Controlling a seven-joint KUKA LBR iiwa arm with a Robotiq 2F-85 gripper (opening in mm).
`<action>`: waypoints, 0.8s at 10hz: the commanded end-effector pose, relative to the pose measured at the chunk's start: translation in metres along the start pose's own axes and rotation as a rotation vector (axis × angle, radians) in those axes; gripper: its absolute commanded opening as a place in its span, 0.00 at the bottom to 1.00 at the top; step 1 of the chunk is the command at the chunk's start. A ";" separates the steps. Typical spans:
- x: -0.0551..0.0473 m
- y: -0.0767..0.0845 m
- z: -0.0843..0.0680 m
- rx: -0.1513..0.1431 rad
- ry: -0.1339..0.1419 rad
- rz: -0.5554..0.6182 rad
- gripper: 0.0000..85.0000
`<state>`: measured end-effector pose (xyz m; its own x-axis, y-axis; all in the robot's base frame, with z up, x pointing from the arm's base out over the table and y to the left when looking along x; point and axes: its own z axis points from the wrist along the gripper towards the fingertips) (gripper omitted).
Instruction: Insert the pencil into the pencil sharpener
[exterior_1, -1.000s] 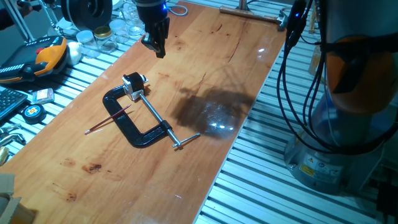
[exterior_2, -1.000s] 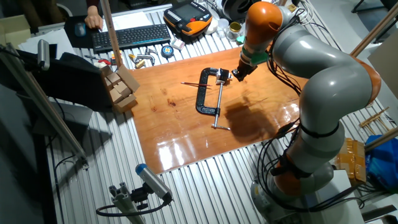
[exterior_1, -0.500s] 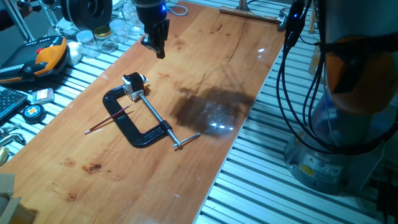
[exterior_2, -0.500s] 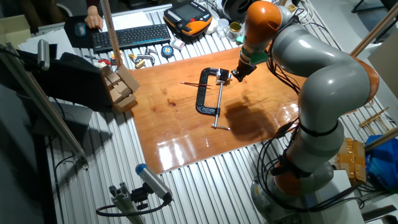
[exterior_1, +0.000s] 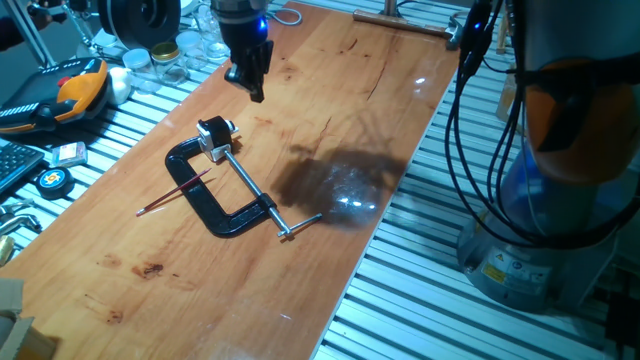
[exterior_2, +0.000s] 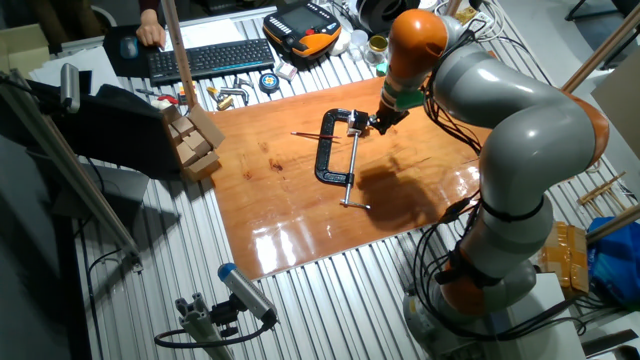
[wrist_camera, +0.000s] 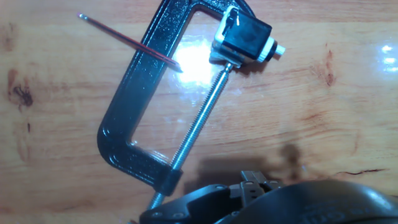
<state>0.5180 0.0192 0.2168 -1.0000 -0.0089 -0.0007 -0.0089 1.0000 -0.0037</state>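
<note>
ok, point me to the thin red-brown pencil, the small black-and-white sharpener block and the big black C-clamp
thin red-brown pencil (exterior_1: 172, 193), one fixed view, mid-shaft left of the clamp's frame
small black-and-white sharpener block (wrist_camera: 246, 41), hand view, black top face
big black C-clamp (wrist_camera: 124, 106), hand view, long spine of the frame

The arm (exterior_2: 520, 130) has fat, rounded silver-grey links joined by orange bands, one orange cap at the wrist end (exterior_2: 415, 30) and another near the base. Black cables (exterior_1: 470, 120) hang in loops beside its grey pedestal, which carries a small label. The gripper (exterior_1: 250, 82) is black, narrow and tapered, with a blue light above it.
</note>
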 end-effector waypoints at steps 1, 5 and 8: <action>-0.001 0.002 0.004 -0.002 -0.003 0.004 0.00; -0.008 0.015 0.015 0.001 -0.010 0.051 0.00; -0.012 0.022 0.019 -0.001 -0.010 0.085 0.00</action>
<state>0.5294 0.0417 0.1973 -0.9970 0.0770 -0.0112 0.0770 0.9970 -0.0021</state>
